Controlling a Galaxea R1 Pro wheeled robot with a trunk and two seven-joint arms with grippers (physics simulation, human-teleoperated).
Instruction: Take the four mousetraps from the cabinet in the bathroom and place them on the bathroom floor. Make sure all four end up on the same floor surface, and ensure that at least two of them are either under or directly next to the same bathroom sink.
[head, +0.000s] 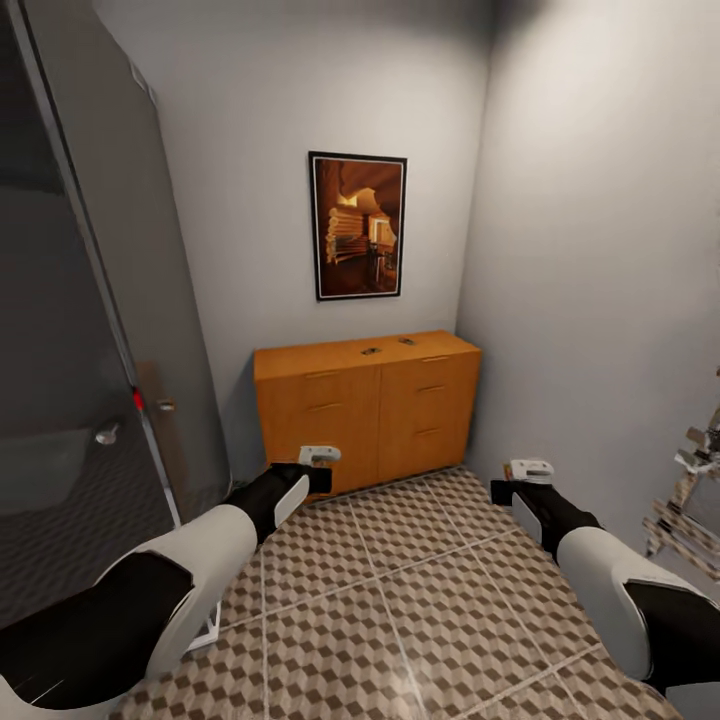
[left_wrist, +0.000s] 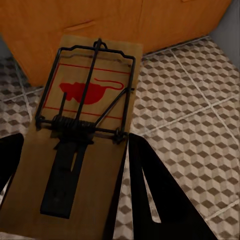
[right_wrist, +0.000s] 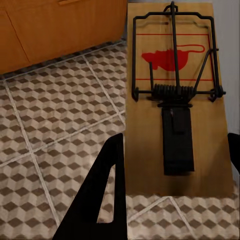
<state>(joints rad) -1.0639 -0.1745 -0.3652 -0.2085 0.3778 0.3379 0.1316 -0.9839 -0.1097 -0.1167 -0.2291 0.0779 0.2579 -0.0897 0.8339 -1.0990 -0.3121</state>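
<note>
My left gripper (left_wrist: 74, 140) is shut on a mousetrap (left_wrist: 85, 130), a brown wooden board with black wire and a red mouse print, held between the black fingers (left_wrist: 160, 195). A second mousetrap (right_wrist: 175, 100) sits in my right gripper (right_wrist: 176, 140), which is shut on it. In the head view both grippers, left (head: 318, 468) and right (head: 522, 480), hover above the bathroom floor (head: 400, 600) in front of the orange-brown cabinet (head: 365, 410). Two small flat items (head: 370, 351) (head: 406, 341) lie on the cabinet's top, too small to make out. The sink is out of view.
A grey glass shower partition (head: 100, 300) stands along the left. Grey walls close the room behind and to the right of the cabinet, with a framed picture (head: 357, 225) above it. A pale ladder-like rack (head: 690, 500) pokes in at the right edge.
</note>
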